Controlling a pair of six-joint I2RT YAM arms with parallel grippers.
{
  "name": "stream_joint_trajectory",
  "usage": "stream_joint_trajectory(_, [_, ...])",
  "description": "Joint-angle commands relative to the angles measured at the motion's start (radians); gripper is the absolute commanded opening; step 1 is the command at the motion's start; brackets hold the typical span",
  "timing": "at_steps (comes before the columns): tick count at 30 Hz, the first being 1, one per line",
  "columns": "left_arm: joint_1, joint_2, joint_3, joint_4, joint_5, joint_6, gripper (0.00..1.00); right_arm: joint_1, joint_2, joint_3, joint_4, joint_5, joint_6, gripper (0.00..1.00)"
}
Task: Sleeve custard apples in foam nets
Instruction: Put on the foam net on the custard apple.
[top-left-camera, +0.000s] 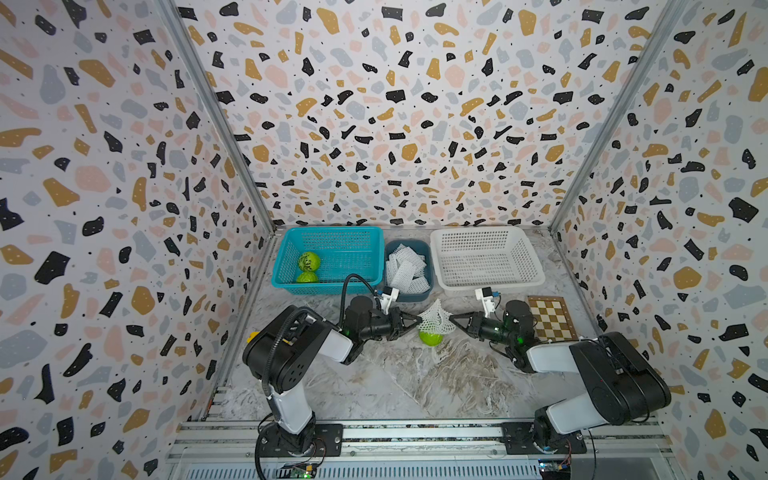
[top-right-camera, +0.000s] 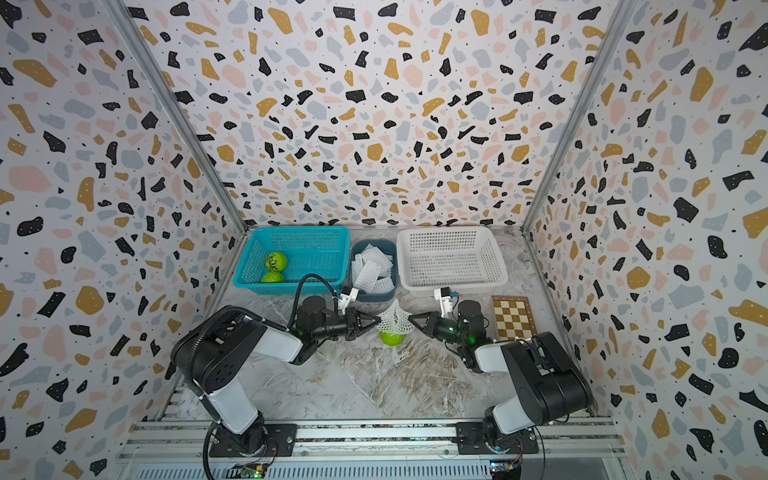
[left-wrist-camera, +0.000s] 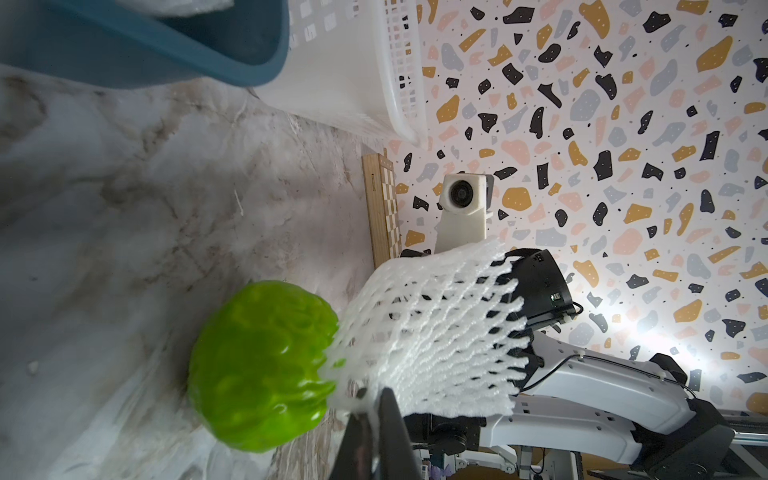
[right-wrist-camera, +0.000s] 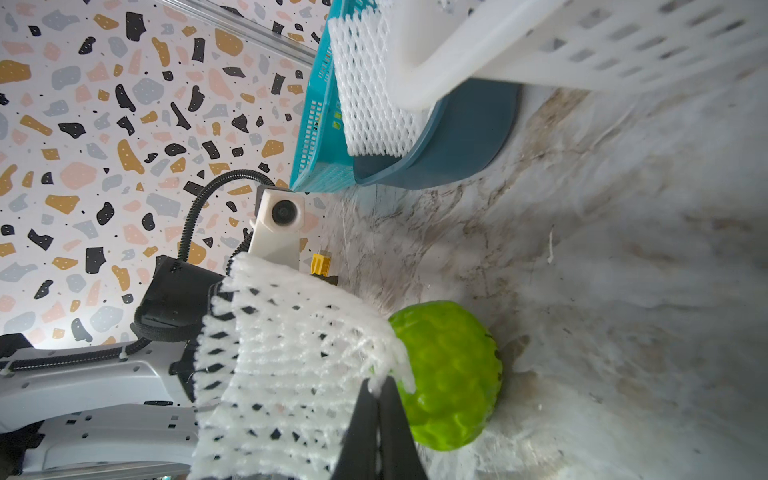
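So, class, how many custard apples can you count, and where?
3. Two custard apples sit in the turquoise basket, at its left end; the third sits on the table beneath the stretched foam net. None seems hidden.

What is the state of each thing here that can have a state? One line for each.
Left gripper: shut on net.
Right gripper: shut on net.
Net: stretched between both grippers, just above the table apple.
Table apple: bare, net edge at its top.
Basket apples: bare, in teal basket.
Tub: holds spare nets.
White basket: holds nothing.
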Motion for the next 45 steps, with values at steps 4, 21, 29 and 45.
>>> stream_joint_trajectory(4, [0.006,0.044,0.004,0.076,0.024,-0.006,0.0,0.004,0.012,0.028,-0.017,0.005,-0.022,0.0])
stream_joint_trajectory(21, [0.007,0.039,-0.043,0.089,0.035,-0.011,0.01,0.023,0.045,-0.007,-0.018,-0.007,-0.021,0.0])
stream_joint_trajectory(29, [0.008,-0.009,-0.02,0.058,0.034,-0.005,0.01,0.023,-0.002,0.039,-0.065,0.013,-0.034,0.0])
stream_joint_trajectory(45, [0.02,0.03,0.022,0.024,0.044,0.018,0.01,0.01,0.079,0.059,-0.034,0.019,-0.023,0.0])
